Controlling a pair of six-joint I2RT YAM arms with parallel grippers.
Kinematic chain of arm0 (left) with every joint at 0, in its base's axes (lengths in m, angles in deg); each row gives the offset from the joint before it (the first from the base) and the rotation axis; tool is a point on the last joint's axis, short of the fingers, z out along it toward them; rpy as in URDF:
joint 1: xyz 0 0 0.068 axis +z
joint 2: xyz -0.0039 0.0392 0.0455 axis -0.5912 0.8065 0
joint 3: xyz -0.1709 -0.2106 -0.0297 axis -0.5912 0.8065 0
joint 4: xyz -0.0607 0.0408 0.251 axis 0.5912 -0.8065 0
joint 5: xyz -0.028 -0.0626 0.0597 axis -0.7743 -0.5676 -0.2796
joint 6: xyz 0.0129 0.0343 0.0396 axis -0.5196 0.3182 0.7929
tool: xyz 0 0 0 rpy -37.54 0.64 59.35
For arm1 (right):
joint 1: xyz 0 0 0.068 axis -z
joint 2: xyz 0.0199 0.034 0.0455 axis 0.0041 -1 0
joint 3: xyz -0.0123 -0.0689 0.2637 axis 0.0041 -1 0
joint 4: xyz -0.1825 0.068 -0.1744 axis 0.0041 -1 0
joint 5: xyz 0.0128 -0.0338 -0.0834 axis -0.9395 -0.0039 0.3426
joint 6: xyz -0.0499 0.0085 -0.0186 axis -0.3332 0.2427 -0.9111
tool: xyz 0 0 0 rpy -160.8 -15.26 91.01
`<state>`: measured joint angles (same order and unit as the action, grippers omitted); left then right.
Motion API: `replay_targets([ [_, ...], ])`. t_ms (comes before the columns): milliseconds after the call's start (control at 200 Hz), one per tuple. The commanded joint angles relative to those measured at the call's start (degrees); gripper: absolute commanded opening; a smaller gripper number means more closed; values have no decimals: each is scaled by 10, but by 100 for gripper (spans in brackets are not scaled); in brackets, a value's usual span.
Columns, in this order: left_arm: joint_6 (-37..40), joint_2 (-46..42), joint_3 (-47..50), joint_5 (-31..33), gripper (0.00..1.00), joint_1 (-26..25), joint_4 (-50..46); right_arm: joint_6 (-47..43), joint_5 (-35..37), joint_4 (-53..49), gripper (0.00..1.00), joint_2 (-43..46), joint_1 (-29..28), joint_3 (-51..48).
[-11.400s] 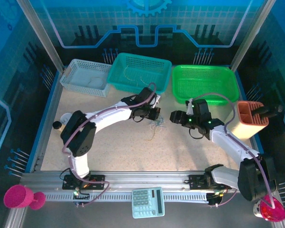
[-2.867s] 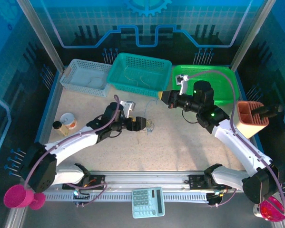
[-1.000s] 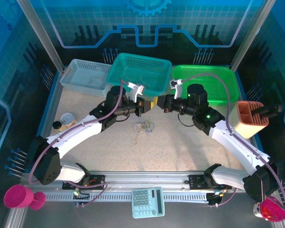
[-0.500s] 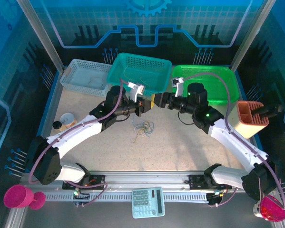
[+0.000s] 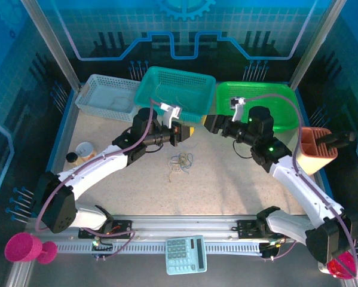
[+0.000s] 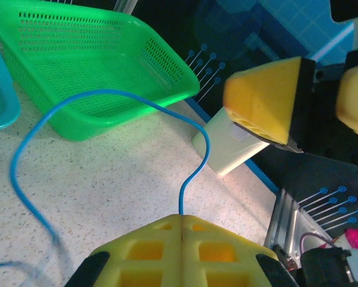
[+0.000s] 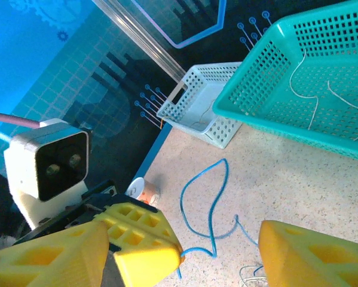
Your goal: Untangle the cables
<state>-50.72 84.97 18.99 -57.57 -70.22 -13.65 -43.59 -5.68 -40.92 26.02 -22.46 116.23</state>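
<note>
Lining the far edge of the speckled bench (image 5: 226, 185): white lattice basket (image 5: 95, 98), teal plastic basket (image 5: 161, 81) holding loose whitish strands (image 7: 313, 89), green plastic basket (image 5: 286, 95). Left claw (image 5: 182, 133) clamped tight on one thin blue wire (image 6: 107, 98), just before the teal basket. Right claw (image 5: 210, 122) gaping, empty, facing it close by. Curly cable bundle (image 5: 180, 161) lies on the bench, near the left claw.

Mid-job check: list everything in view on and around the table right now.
blue cable: one, blue, pinched in left pincer
cable bundle: one, tan-whitish, table centre
teal basket: one, far centre, thin strands inside
green basket: one, far right
white basket: one, far left
holder: one, orange, right edge
cup: one, white-orange, left edge
calculator: one, pale blue, near rail
pink goblets: two, near corners
left pincer: shut on blue cable
right pincer: open, facing it
</note>
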Motion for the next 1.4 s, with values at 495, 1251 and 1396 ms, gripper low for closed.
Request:
replay_targets([
  [495, -30, -23, 10, -25, 0, -1, 42, 24, -4, 45, 34, -62, -62, 4],
  [1251, -41, -59, 34, 25, 99, 3, 38, -47, 148, -109, 0, -117, 118, 263],
  [1396, -47, -66, 41, 28, 99, 10, 37, -38, 182, -109, 0, -135, 168, 268],
])
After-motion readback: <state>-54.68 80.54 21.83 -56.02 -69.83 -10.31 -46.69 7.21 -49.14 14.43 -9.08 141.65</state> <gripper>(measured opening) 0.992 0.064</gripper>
